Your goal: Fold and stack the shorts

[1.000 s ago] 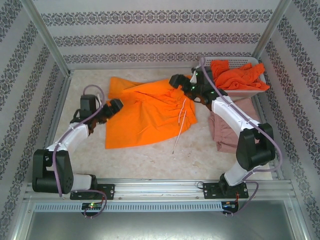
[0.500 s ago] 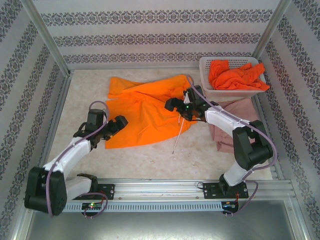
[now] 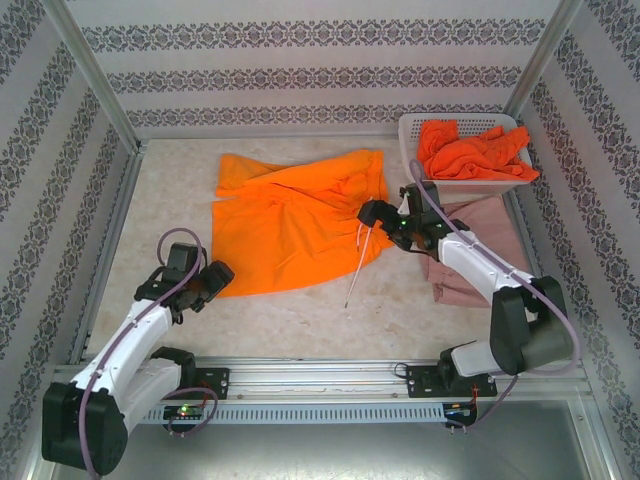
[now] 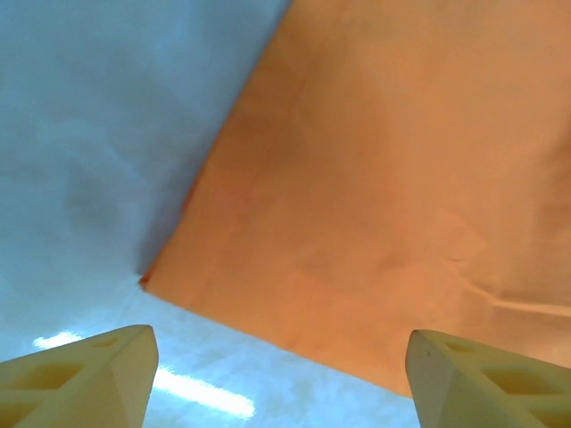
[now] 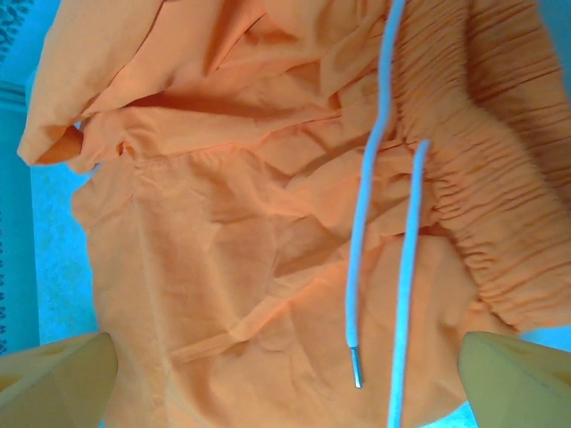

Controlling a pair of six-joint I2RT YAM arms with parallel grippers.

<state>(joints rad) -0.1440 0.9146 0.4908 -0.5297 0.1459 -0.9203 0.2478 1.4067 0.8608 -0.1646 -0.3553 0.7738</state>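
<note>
The orange shorts [image 3: 290,225] lie spread out mid-table, their white drawstring [image 3: 355,280] trailing toward me. My left gripper [image 3: 217,273] hovers open just off their near left corner; in the left wrist view that corner of the orange shorts [image 4: 375,178] lies ahead of the left gripper [image 4: 281,383], with nothing between the fingers. My right gripper [image 3: 367,212] is open over the gathered waistband at the right edge; in the right wrist view the drawstring [image 5: 366,259] crosses the orange shorts [image 5: 223,267] above the right gripper [image 5: 285,383]. The pink shorts [image 3: 480,260] lie partly under my right arm. The red-orange shorts [image 3: 470,150] sit bunched in the basket.
The white mesh basket [image 3: 408,130] stands at the back right corner. Patterned walls and metal posts close in the table on three sides. Bare table [image 3: 300,320] runs between the orange shorts and the near rail.
My left gripper has drawn back toward me and leftward, off the orange shorts' edge, its jaws narrowing a little. My right gripper has come from the back of the waistband toward me and rightward.
</note>
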